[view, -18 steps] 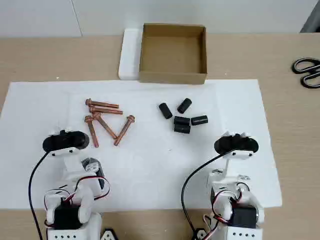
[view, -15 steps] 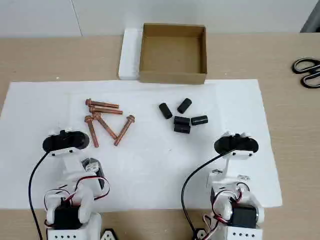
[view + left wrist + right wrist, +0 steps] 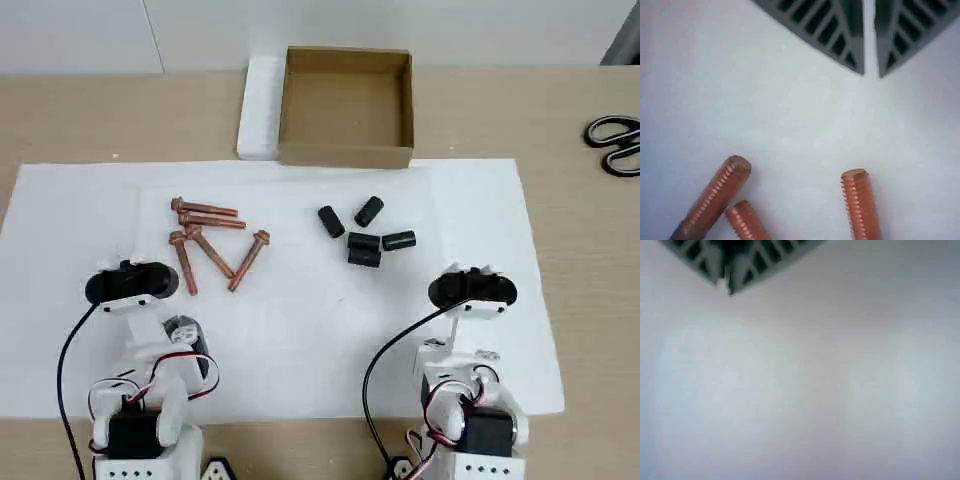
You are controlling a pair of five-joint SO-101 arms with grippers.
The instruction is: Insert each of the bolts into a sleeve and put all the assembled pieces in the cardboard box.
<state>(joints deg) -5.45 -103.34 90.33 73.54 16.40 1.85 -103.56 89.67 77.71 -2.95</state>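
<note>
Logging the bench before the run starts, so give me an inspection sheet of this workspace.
Surface: white paper sheet on a light wooden table.
Job's things: five copper threaded bolts in a loose cluster; five black cylindrical sleeves apart from them; brown cardboard box, empty.
Clutter: white foam block beside the box; black-handled scissors at the table edge.
Grippers: left gripper shut, empty, near bolt tips; right gripper shut, empty.
Cables: a black cable loops down each arm.
Surroundings: pale backdrop behind the table.
</note>
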